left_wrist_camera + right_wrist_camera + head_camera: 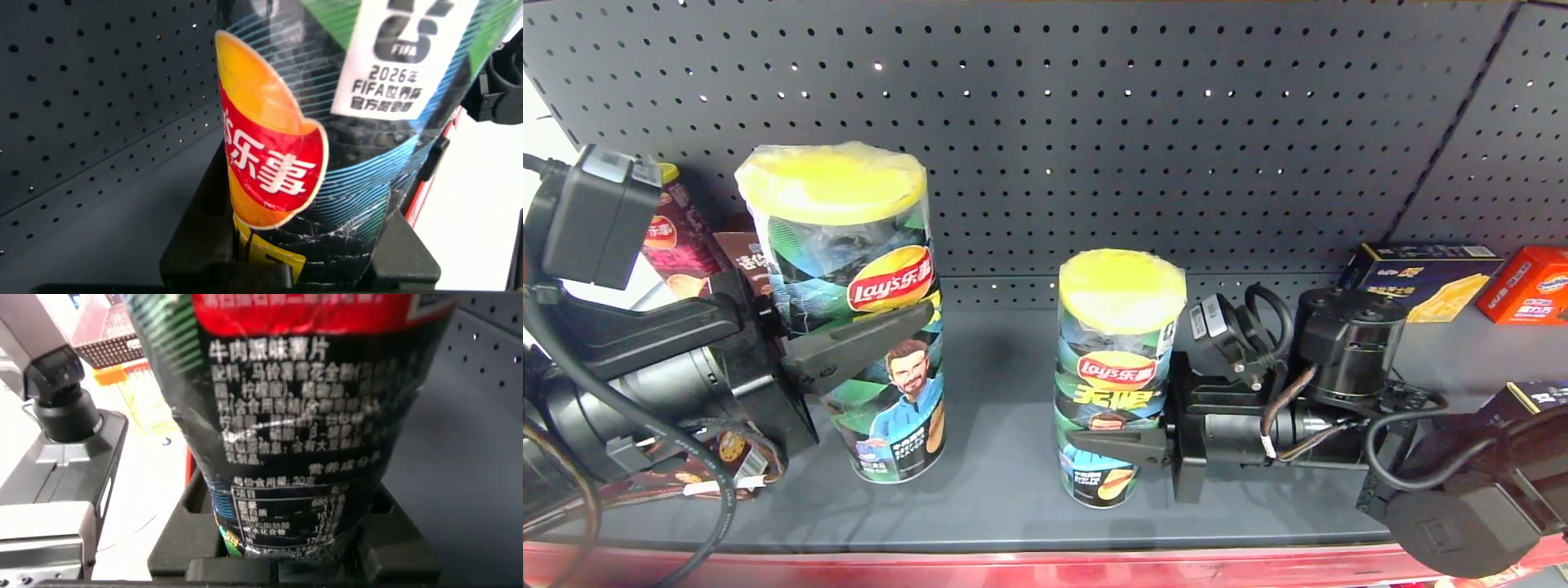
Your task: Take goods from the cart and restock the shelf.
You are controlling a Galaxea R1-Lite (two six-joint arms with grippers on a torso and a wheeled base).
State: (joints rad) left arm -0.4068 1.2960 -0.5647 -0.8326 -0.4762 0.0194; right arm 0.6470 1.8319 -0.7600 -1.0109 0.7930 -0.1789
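Left arm extends level from the left over the shelf [1005, 384]; the left gripper [849, 343] is clamped sideways about the mid-body of the left canister [849, 245], which stands upright before the pegboard [1094, 122]. Right arm enters level from the right; the right gripper [1111, 416] is clamped low on the right canister [1119, 343], upright near the shelf's front edge. Both canisters carry yellow lids under clear wrap; their contents are hidden. A maroon canister [678, 237] stands behind the left arm. A dark box [1421, 278] and an orange box [1531, 286] lie at far right.
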